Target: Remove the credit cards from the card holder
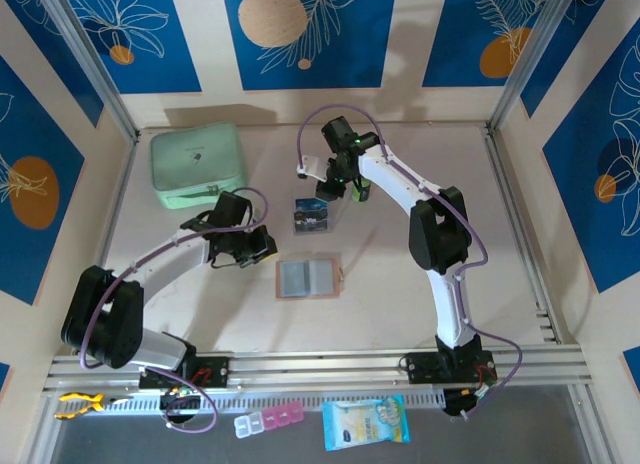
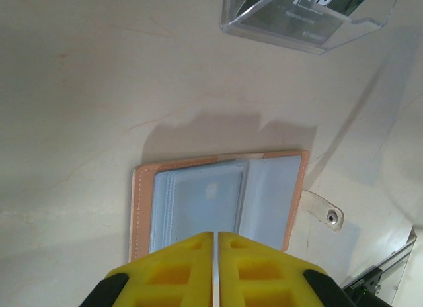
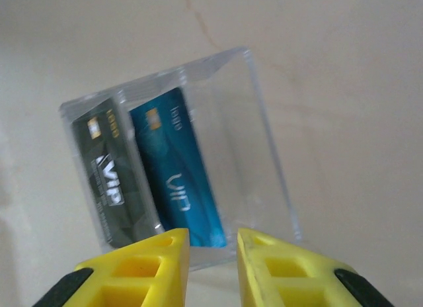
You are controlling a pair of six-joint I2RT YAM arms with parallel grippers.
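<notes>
The tan card holder lies open and flat on the table, its grey pockets up; in the left wrist view the card holder has its snap tab spread to the right. Two credit cards, a black one and a blue one, stand in a clear plastic box, which sits behind the holder. My right gripper hovers just beside that box, open, with nothing between its fingers. My left gripper is shut and empty just off the holder's back left corner.
A mint-green zip case sits at the back left. Beyond the near rail lie a pink pill organiser, a blue packet and a yellow tool. Patterned walls enclose the table.
</notes>
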